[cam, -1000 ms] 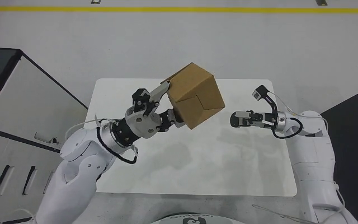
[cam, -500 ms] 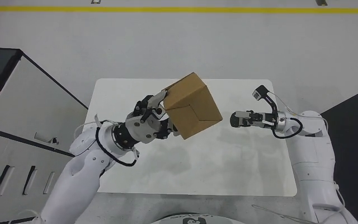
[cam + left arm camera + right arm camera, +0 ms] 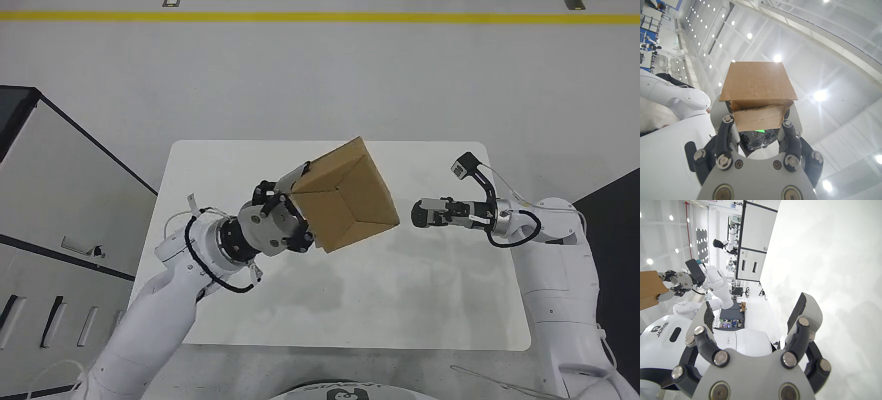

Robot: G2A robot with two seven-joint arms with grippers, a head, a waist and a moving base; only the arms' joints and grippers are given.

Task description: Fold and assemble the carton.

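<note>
Here, the left pincer clamps the carton by its sides at one end, holding it tilted above the tabletop. The right pincer, spread and empty, faces its opposite corner, near but apart.

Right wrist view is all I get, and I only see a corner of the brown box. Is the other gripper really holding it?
Observer: Yes. The left wrist view shows the left gripper shut on one end of the carton.
Operator: Is my gripper touching it?
Observer: No. In the top view, the right gripper sits beside the carton's corner, with a gap between them.
Operator: Is the box flat on the table?
Observer: No. The top view shows it tilted, over the middle of the table.
</note>
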